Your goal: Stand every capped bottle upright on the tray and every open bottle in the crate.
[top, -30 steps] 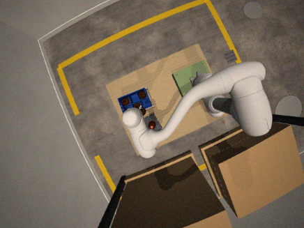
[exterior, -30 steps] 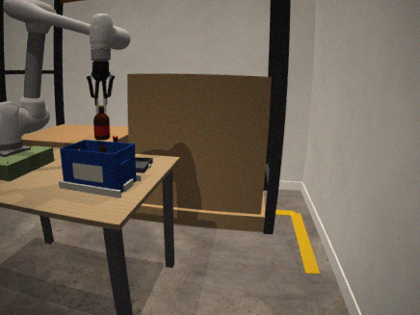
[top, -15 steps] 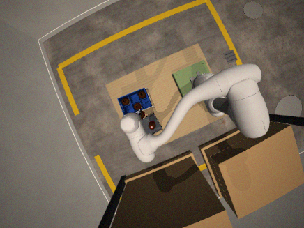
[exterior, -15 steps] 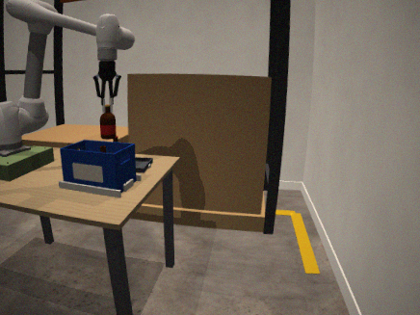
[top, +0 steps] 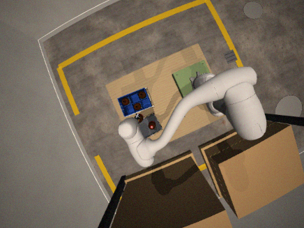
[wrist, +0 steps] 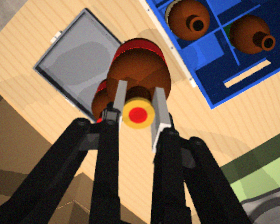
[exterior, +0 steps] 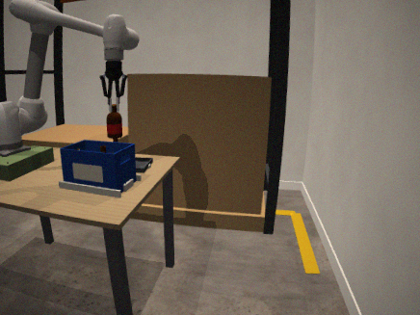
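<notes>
While the gripper (exterior: 114, 99) is clamped on the neck of a capped bottle (exterior: 114, 124), that bottle hangs upright, long axis vertical, above the desk (exterior: 91, 208). Nearest in the exterior view stands the blue crate (exterior: 96, 167) with open bottles (wrist: 188, 21) inside. Just beyond its right end lies the grey tray (wrist: 75, 66), already carrying another capped bottle (top: 152, 125). The held bottle hangs almost over the tray's crate-side edge, so I judge lowering needs a small shift toward the tray.

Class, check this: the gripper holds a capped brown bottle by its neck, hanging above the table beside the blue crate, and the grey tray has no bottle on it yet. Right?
One thing is wrong: the tray already has a capped bottle standing on it, as the top view shows. The rest stands: the gripper holds a capped brown bottle by its neck, above the table beside the blue crate.
</notes>
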You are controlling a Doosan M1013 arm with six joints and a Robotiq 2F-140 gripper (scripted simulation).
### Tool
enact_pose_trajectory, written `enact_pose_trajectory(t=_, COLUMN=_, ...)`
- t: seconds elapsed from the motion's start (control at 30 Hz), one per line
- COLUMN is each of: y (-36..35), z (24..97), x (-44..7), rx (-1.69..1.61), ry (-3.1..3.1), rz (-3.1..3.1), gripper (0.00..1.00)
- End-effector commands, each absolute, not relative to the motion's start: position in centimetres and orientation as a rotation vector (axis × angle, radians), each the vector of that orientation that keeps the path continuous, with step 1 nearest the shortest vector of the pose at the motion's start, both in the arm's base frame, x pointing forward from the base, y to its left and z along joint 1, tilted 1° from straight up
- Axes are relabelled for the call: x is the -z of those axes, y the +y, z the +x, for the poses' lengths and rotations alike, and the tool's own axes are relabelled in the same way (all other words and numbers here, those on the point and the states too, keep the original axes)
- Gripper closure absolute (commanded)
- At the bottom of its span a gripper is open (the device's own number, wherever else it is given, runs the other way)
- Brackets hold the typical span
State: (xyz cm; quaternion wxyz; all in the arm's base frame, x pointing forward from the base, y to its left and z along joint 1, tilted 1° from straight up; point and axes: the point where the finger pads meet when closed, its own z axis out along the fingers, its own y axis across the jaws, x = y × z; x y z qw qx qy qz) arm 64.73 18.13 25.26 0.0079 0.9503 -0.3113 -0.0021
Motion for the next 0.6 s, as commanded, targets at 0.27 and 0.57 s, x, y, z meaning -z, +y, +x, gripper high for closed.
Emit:
enact_pose_trajectory(t=0.27, y=20.6, z=66.4, x=-25.5, rx=0.005, ry=-0.974, rz=2.972, gripper=1.00)
enact_pose_trajectory(t=0.57, y=21.5, z=66.9, x=-25.3, rx=0.005, ry=-0.973, rz=2.971, gripper=1.00)
